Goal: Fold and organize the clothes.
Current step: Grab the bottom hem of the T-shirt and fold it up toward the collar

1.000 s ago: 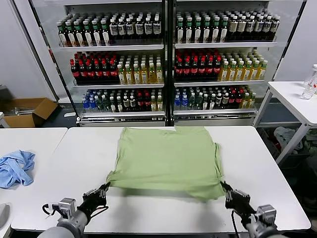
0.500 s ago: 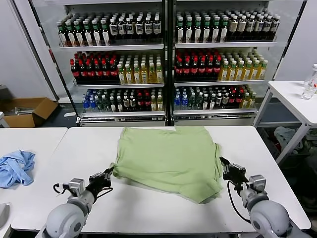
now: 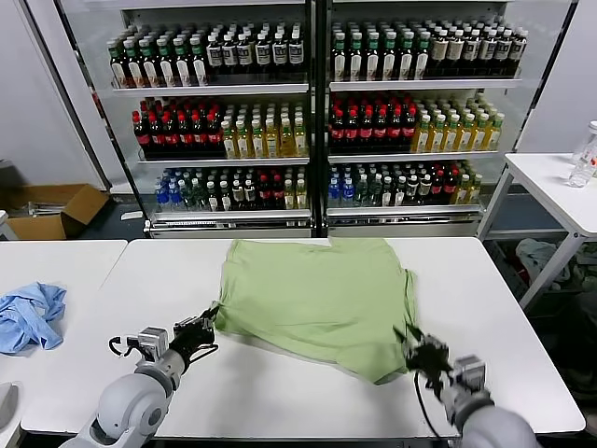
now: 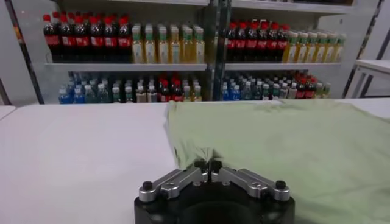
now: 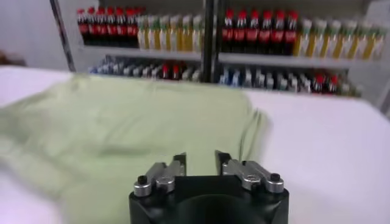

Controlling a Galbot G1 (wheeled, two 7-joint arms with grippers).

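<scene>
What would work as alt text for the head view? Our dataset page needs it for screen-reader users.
A pale green shirt lies partly folded on a white table; the robot's left hand pinches its near left edge, while the right hand sits open at the near right corner. A light-blue cloth lies on a neighbouring table, and bottle-filled coolers stand behind.

No readable text, brand, number or sign was found in any view. The labels on the bottles [image 3: 224,131] in the display coolers [image 3: 317,112] were shown too small for any wording to be made out.
</scene>
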